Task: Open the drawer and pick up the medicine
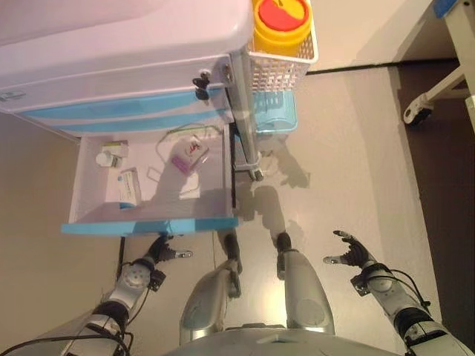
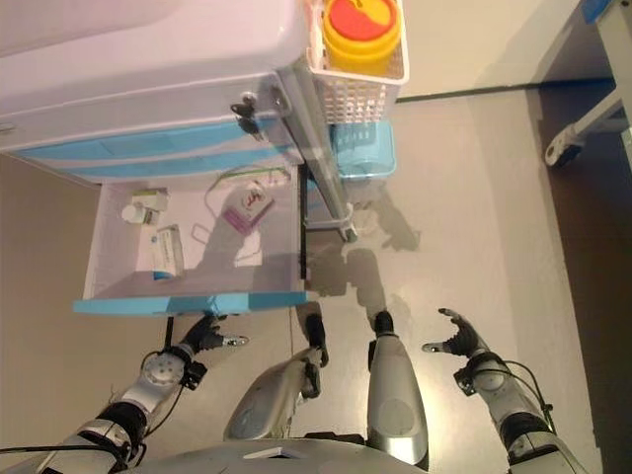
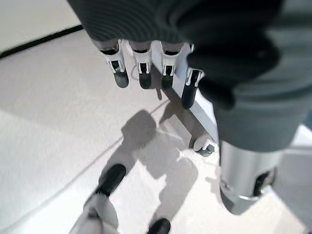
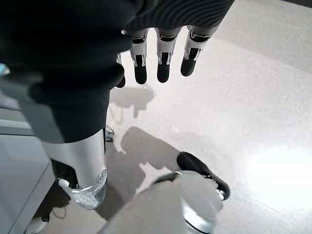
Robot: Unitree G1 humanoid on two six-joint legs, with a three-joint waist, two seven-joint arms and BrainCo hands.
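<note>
**Drawer open, medicine inside, both hands empty**

While the drawer [image 1: 148,225] stands pulled out from the cart [image 1: 119,52], the medicine lies on its floor: a pink-labelled packet [image 1: 188,154] toward the right side, a small bottle [image 1: 107,159] with a little box at the back left, and a flat box [image 1: 129,187] at the left. Just below the drawer's blue front, the left hand [image 1: 159,251] hangs with fingers [image 3: 142,73] relaxed and holding nothing. Well apart to the right, over bare floor, the right hand [image 1: 351,251] hangs with fingers [image 4: 163,63] loosely spread, also empty. A white basket [image 1: 286,63] on the cart's side holds a yellow container [image 1: 280,22].
</note>
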